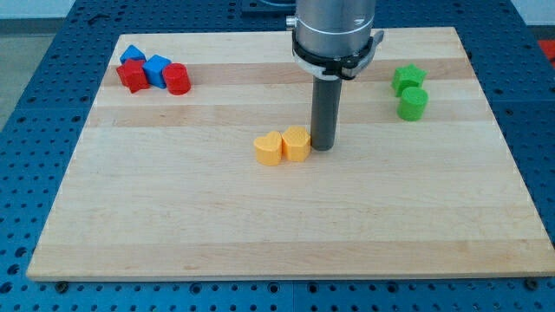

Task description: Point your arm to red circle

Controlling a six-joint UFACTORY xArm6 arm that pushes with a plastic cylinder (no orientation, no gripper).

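Note:
The red circle block (177,79) lies near the view's top left, at the right end of a cluster. Touching it on its left is a blue block (156,68), with a red star-like block (133,76) and another blue block (132,55) beyond that one. My tip (323,147) is near the board's middle, far to the right of and below the red circle. It stands right beside a yellow block (297,143), at that block's right edge. A yellow heart-shaped block (269,148) touches that one on its left.
A green star-like block (408,79) and a green round block (413,104) sit together at the view's right. The wooden board (277,234) rests on a blue perforated table. The arm's grey body (336,30) hangs over the board's top centre.

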